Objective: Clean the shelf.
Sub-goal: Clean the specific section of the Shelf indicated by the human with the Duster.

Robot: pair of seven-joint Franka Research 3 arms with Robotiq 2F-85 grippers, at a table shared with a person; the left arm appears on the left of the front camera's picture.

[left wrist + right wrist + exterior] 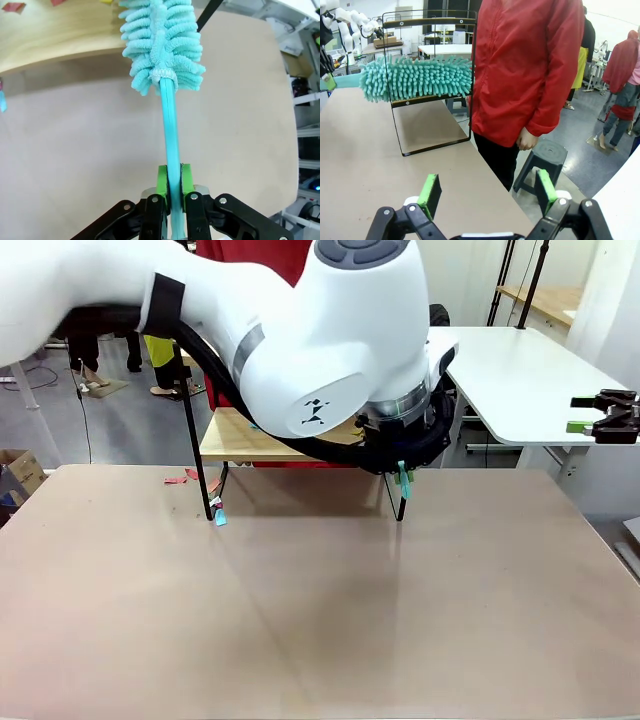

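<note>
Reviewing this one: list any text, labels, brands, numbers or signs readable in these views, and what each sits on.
No readable words or numbers in any view.
Small black emblem, no letters, on the left arm's white wrist housing.
Dark marking on the cardboard box on the floor: too small to read.
The duster and the shelf carry no print that I can see.

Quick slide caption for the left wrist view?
Left gripper shut on a teal duster, its fluffy head at the shelf board's edge above the tan table.
</note>
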